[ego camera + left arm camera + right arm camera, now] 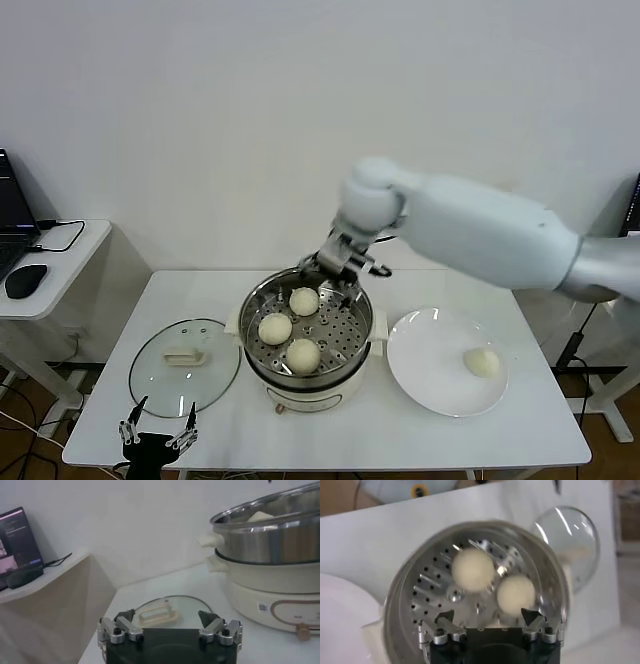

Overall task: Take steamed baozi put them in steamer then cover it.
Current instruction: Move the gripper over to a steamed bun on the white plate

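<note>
Cream baozi (303, 354), silver perforated steamer (360, 335), white plate (430, 365), clear lid (160, 385)

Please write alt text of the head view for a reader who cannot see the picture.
Three steamed baozi lie in the steamer on a white table, with the open right gripper above its far rim. A fourth baozi sits on a white plate; the cover lies near the open left gripper.

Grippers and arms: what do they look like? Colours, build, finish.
Right arm: bulky smooth shell, white along the forearm, going silver-grey toward the shoulder, with a rounded white wrist joint. Right gripper: dark base with metal parts, two fingers. Left gripper: black base block, silver finger links with visible bolts, dark pointed fingertips. No markings visible; a black cable loops out at the right wrist.
</note>
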Motion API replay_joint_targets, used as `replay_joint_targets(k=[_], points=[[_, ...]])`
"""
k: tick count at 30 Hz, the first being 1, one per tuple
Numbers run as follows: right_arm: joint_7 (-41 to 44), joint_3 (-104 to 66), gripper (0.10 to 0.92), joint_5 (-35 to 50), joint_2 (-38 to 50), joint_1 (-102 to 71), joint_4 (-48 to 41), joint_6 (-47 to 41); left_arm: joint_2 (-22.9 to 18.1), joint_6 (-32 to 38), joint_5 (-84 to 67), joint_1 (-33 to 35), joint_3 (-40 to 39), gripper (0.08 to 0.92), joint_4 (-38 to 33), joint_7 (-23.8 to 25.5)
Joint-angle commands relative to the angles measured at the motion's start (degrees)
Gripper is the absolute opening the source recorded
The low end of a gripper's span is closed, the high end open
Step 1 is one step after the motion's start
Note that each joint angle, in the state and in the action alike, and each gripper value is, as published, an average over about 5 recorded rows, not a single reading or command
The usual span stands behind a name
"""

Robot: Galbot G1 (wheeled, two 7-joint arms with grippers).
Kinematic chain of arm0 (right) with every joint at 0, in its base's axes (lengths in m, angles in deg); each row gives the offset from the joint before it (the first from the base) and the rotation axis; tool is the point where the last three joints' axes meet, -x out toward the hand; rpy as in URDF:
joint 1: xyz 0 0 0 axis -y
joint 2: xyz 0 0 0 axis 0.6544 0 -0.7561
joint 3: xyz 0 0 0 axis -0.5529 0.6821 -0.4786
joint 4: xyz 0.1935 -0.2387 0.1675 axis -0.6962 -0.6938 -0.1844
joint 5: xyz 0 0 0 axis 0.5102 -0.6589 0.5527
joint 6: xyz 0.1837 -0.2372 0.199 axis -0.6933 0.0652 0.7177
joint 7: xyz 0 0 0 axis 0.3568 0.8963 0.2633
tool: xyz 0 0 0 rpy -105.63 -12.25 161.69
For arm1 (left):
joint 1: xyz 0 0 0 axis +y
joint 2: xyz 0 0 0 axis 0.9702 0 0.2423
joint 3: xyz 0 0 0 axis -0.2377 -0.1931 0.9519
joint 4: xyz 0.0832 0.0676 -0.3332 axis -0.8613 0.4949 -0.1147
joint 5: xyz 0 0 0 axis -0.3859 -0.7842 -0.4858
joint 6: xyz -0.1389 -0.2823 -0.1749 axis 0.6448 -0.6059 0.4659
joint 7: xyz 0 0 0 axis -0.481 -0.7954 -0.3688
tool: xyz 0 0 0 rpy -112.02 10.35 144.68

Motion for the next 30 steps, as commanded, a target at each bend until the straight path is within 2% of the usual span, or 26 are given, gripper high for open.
replay_joint_targets(k=[1,5,14,30], points=[[1.41,-7.48,0.823,7.84,10.64,-4.02,-4.8,-24.93,0.04,-0.14,-0.13,-0.34,-0.27,0.823,-0.68,0.19],[2.97,-10.08,0.823,3.84,13.92,-7.96,-6.77,-27.47,0.22,-0.32,-0.11,-0.07,-0.34,0.823,-1.23,0.41],[4.64,-12.95,0.823,-5.57,19.27,-14.64,-8.38,-24.46,0.43,-0.51,-0.17,0.01,0.79,0.823,-1.72,0.75],[4.78,-15.69,0.823,-14.94,19.82,-26.72,-10.62,-22.77,0.67,-0.63,0.14,-0.57,0.8,0.823,0.65,1.04]])
